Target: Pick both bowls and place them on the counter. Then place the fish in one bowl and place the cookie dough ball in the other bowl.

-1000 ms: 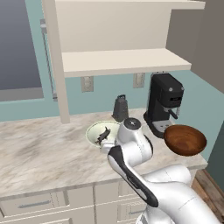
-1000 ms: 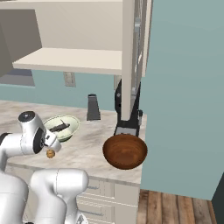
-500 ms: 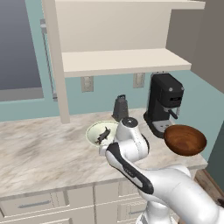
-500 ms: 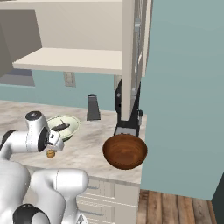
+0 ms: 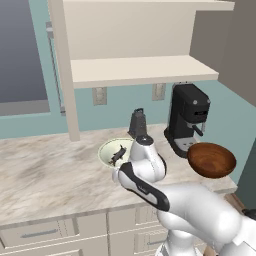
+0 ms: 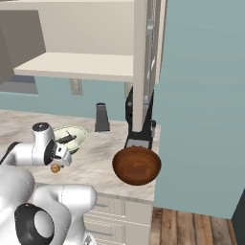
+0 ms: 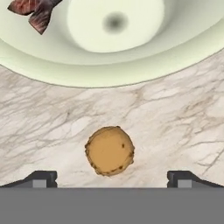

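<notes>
Currently both bowls on counter [image 5: 45, 175]; fish [image 5: 118, 154] lies inside cream bowl [image 5: 111, 152]. Dough ball [image 7: 109, 151] rests on counter beside it, below released gripper [image 7: 111, 177] fingertips. Brown bowl [image 6: 137, 165] awaits ball; transfer outstanding.

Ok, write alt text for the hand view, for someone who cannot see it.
A small golden-brown dough ball lies on the marbled counter, with two open dark fingers at the bottom edge. Beyond it sits the cream bowl, apart from the ball, with the fish lying inside at top left.
</notes>
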Available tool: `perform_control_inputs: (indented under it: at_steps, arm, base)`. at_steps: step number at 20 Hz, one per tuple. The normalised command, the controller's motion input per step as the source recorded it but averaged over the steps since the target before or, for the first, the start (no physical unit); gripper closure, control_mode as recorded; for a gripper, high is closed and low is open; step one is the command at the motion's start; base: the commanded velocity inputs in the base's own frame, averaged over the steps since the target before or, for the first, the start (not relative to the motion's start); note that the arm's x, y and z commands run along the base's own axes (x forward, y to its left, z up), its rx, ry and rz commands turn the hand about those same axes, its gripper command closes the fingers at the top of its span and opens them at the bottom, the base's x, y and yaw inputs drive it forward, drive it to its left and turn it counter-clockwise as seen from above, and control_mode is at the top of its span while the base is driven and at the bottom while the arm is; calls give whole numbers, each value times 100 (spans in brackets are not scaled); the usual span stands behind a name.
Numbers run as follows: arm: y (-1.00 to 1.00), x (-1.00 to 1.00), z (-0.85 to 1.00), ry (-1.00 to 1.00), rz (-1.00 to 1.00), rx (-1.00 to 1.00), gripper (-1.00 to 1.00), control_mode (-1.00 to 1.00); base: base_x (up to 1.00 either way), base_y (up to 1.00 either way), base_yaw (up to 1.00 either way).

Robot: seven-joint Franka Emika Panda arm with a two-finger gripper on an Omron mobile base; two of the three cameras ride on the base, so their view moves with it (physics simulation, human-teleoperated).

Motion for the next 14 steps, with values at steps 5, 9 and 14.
perform_control_inputs:
  at_steps: [5, 9, 14]
  arm:
    - [0, 4, -24, 4, 5, -1, -100, -100]
    - [0, 5, -21, 1, 5, -2, -100, -100]
    - [2, 9, -16, 0, 5, -3, -100, -100]
  base:
    - [0, 0, 0]
    - [0, 0, 0]
    - [0, 0, 0]
